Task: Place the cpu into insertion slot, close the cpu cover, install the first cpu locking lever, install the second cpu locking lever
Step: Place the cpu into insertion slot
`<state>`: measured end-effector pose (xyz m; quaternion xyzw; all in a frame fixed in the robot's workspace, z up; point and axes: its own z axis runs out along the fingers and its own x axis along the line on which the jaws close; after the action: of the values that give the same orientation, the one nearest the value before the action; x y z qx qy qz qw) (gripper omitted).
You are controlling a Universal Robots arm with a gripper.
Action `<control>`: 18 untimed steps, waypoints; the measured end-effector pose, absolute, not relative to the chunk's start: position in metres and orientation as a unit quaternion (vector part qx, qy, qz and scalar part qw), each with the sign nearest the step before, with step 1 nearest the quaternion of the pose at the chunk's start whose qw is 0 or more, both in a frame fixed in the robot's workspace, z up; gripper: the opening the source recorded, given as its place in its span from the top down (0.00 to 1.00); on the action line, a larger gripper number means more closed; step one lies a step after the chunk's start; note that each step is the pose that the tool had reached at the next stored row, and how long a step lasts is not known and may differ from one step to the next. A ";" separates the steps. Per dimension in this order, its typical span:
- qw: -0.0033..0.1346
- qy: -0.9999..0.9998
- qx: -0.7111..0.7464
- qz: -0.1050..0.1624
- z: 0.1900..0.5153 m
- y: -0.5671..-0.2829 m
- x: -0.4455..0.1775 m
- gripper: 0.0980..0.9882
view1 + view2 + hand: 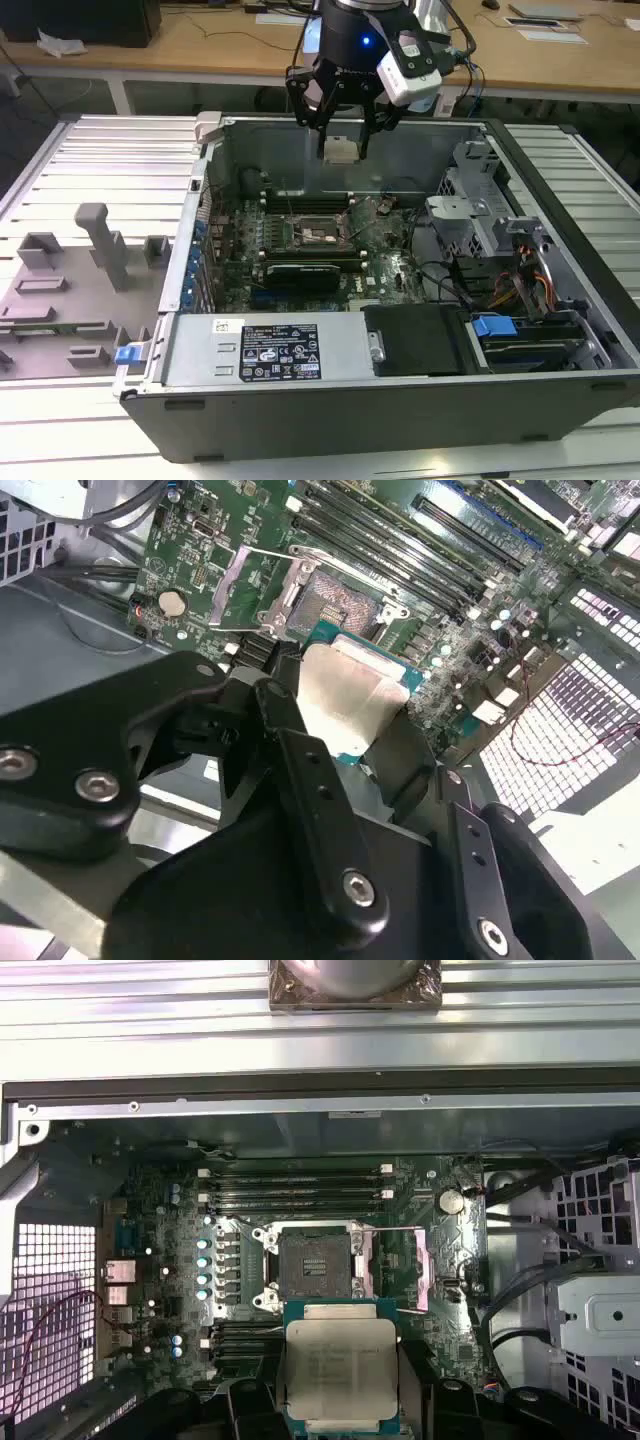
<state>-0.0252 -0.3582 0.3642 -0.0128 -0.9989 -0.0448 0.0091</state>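
**A:** What was the gripper (pixel 342 150) doing?

**B:** It was pinching the cpu (pixel 341 152). In the first wrist view its black fingers (pixel 412 1385) pressed on two opposite edges of the chip. The silvery metal top faced the camera.

**A:** And where was the cpu?

**B:** It was in the air over the open case (pixel 300 420), well above the board (pixel 160 1260). It touched nothing but the fingers. In the exterior view it hung level, about as high as the top edge of the case's far wall.

**A:** What about the socket?

**B:** The socket (pixel 315 1265) was bare, with its dark contact field exposed. It lay below the chip and apart from it.

**A:** And the cover?

**B:** The cover (pixel 421 1270) was swung open. It stood off one side of the socket, near a coin cell (pixel 452 1200).

**A:** How did the levers stand?

**B:** I could not tell.

**A:** What lay around the socket?

**B:** Memory slots (pixel 300 1185) ran along one side of it. In the exterior view a long black card (pixel 310 270) sat on the board on the socket's near side. A grey drive cage (pixel 470 215) stood at the exterior view's right, with a blue tab (pixel 492 326) nearer the camera.

**A:** And outside the case?

**B:** The case lay on its side on a slatted metal table (pixel 100 140). A grey fixture (pixel 90 270) with upright posts sat beside it on the exterior view's left. A wooden desk (pixel 200 40) stood behind.
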 end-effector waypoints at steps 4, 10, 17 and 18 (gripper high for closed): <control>0.009 -0.999 -0.013 -0.045 0.364 -0.358 -0.025 0.51; 0.009 -0.999 -0.013 -0.045 0.361 -0.358 -0.025 0.51; 0.009 -0.999 -0.013 -0.045 0.349 -0.358 -0.025 0.51; 0.009 -0.999 -0.013 -0.045 0.348 -0.358 -0.025 0.51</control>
<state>-0.0253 -0.3582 0.3478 -0.0128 -0.9989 -0.0448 0.0091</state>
